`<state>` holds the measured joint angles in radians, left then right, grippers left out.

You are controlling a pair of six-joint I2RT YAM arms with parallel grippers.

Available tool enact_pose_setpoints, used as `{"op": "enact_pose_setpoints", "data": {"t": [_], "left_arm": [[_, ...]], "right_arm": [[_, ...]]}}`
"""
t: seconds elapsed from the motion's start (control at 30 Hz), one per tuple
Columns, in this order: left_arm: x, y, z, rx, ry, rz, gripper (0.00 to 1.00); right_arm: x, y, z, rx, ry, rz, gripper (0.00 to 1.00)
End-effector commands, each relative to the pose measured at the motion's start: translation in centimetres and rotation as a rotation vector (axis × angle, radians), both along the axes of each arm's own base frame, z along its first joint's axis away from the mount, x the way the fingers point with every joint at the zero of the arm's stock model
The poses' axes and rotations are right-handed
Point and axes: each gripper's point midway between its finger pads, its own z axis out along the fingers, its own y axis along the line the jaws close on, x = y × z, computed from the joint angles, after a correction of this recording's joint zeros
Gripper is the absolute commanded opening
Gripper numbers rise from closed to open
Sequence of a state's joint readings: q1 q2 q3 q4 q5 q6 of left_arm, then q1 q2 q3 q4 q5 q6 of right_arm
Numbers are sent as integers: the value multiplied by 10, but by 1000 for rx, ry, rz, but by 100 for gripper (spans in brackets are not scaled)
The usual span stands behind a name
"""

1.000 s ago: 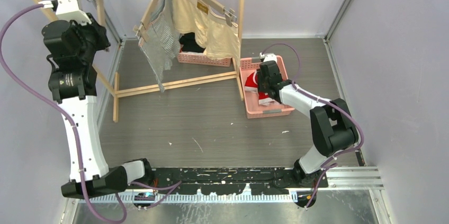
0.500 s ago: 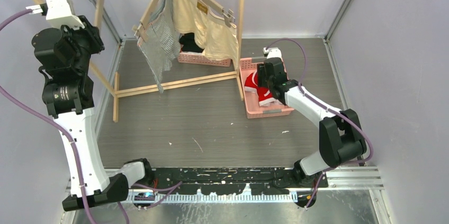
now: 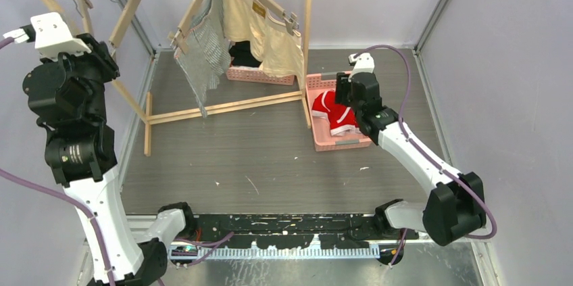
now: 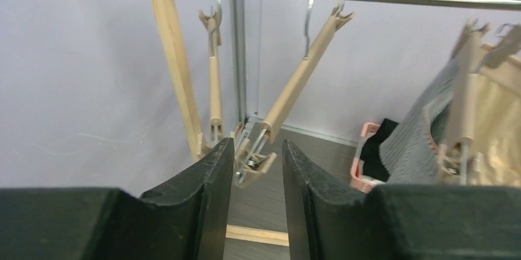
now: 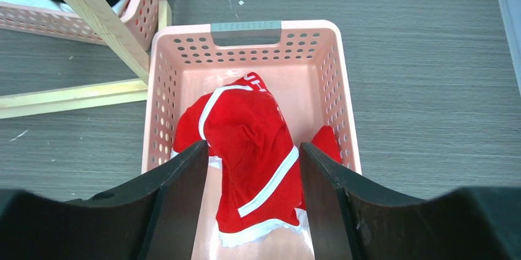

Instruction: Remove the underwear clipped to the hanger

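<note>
Pulling back now, both arms at once! The left arm has drawn away from the rack (image 3: 308, 29), and the left tool (image 4: 257, 144) has eased its jaws apart. There is nothing between them, just a gap. A bare hanger (image 4: 295, 82) hangs tilted straight ahead, its metal clip (image 4: 252, 163) dangling just beyond the fingertips, not pinched.

Over the table (image 3: 257, 157), the right arm has lifted off too. A second ago it was down in the pink basket (image 5: 246, 26); now the right tool (image 5: 252, 146) hovers above it, jaws spread wide and empty. So the drop looks done: the red underwear (image 5: 246, 118) lies directly below the right tool, inside the basket, let go. One piece off by my reckoning, two to go.

Look at it: bright red with white trim along the edges, crumpled in a loose heap, one corner flopped toward the basket's right wall. Soft stuff, likely to stay where it falls.

The striped underwear (image 3: 203, 56) and the beige underwear (image 3: 270, 36) hang from their hangers, ahead and to the right of the left tool and well apart from it, both drooping in long folds. The clips are small, and each will likely need squeezing open before the cloth slips free.
</note>
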<state>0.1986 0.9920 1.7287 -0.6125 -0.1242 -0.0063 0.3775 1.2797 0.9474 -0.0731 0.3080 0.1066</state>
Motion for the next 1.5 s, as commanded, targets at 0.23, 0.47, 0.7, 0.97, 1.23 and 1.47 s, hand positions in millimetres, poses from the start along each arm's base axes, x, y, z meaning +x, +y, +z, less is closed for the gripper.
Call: {"op": "enact_pose_setpoints", "data": {"t": [0.23, 0.47, 0.7, 0.97, 1.23, 1.47], "left_arm": [[9, -81, 45, -68, -92, -454, 28], [22, -100, 66, -96, -98, -573, 27], [70, -127, 33, -3, 81, -561, 26], [102, -147, 11, 1, 175, -575, 27], [112, -146, -4, -1, 197, -549, 28], [115, -146, -14, -2, 223, -547, 28]], "right_arm": [[-16, -5, 43, 39, -122, 1, 58], [-30, -1, 61, 80, -166, 19, 58], [-43, 16, 91, 89, -222, 55, 58], [-47, 18, 87, 32, -209, 41, 59], [-45, 19, 81, 8, -196, 49, 59], [-45, 22, 79, 7, -193, 57, 59]]}}
